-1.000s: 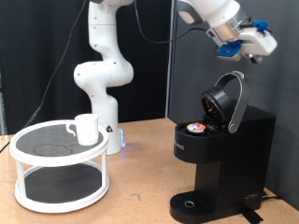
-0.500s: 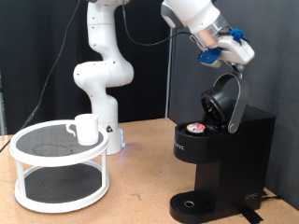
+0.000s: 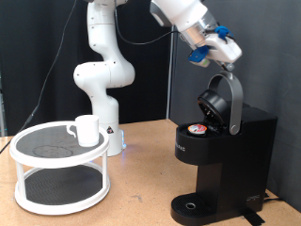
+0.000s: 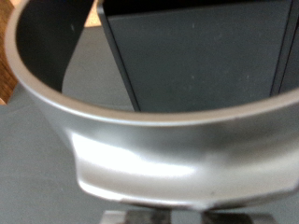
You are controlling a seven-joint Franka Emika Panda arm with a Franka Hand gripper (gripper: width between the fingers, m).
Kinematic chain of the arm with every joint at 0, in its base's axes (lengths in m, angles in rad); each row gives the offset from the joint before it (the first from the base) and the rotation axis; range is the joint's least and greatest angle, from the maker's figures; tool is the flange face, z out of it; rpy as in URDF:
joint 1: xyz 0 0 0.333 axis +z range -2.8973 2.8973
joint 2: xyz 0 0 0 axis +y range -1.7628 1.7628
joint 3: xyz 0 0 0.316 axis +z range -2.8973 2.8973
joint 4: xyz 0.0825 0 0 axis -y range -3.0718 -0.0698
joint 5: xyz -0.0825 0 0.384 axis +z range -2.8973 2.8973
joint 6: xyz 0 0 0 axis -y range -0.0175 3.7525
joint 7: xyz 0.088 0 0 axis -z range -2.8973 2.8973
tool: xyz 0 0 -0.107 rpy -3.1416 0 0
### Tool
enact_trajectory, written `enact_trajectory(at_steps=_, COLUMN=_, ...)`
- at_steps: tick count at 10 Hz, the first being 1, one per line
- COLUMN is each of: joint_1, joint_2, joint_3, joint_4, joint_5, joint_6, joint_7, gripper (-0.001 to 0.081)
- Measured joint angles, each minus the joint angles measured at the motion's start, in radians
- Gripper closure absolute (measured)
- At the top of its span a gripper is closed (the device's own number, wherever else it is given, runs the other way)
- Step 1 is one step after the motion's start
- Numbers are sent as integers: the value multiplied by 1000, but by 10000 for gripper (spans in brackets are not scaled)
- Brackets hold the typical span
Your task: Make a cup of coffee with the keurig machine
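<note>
The keurig machine [image 3: 223,160] was parked at the exterior view's right on the counter [image 3: 141,193], with its hinged lid [image 3: 219,102] swung up and a small pod with a red top [image 3: 196,131] already dropped into the brew chamber. The gripper [image 3: 214,58] was hovering right at the top edge of that raised lid, touching it or just about. Whether the fingers were spread or closed couldn't be made out from either view, and nothing was seen held between them. The wrist view was crossed through its middle and lower part by the lid's silver rim [image 4: 140,140], so the hand was clearly pressed in close.

The cup [image 3: 87,130] was left well apart from the machine, standing upright on the top shelf of a white two-tier rack [image 3: 58,169] at the exterior view's left.

Handling-wise, the lid looked like stiff plastic with a smooth metal-look band, probably slick, so it would best be pushed on from the top of the arch rather than pinched. The cup is likely ceramic, rigid and chippable, best grabbed by the rim or handle.
</note>
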Motion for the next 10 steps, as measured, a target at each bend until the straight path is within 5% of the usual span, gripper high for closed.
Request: enact_trajectory(at_steps=10, joint_1=-122, joint_2=30, joint_3=-62, joint_4=-97, joint_5=-151, joint_6=-14, joint_7=-3, gripper=806)
